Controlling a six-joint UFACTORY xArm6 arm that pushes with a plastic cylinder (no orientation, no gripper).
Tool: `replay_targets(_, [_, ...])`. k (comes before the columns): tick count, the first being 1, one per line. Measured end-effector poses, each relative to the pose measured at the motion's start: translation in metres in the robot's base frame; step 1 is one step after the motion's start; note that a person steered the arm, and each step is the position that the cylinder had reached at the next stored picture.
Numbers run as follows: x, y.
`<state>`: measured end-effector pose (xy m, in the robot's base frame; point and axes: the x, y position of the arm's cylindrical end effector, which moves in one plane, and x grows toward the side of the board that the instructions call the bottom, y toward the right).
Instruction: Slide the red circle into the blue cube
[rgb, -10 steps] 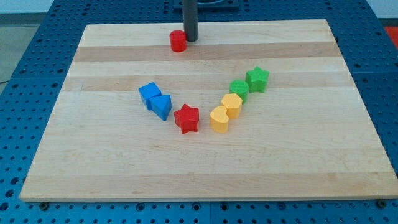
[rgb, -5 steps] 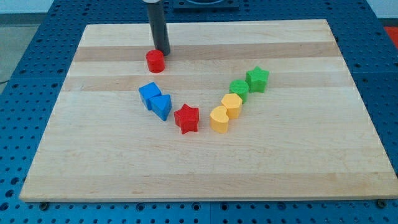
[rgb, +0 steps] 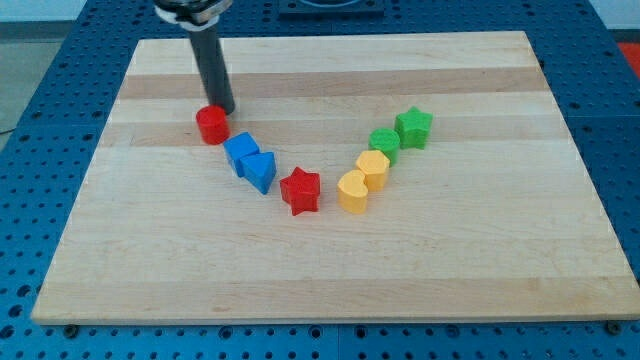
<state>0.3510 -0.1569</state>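
Toward the view's upper left, the red circle (rgb: 211, 125) is seen standing upright on the board (rgb: 480, 260), with my tip (rgb: 224, 110) just above it and slightly to its right, touching or nearly touching its top edge. No fingers or jaws are carried by the rod, so nothing is gripped; the block is only met from the side. Just right of and below the red circle lies the blue cube (rgb: 241, 152), close by, though whether the two touch cannot be told. Against the cube's lower right a blue triangle (rgb: 261, 171) is set, and next comes a red star (rgb: 300, 190). Further right a yellow heart (rgb: 353, 191) and a yellow block (rgb: 374, 167) are pressed together, followed up and to the right by a green block (rgb: 384, 142) and a green star (rgb: 413, 126). The blocks are borne by a pale wooden board, laid on a blue perforated table (rgb: 40, 70). Being round, the red circle shows no heading and no long axis.
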Motion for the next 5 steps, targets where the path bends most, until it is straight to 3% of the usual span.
replay_targets(2, [-0.009, -0.018])
replay_targets(4, [0.025, -0.036])
replay_targets(5, [0.029, -0.001])
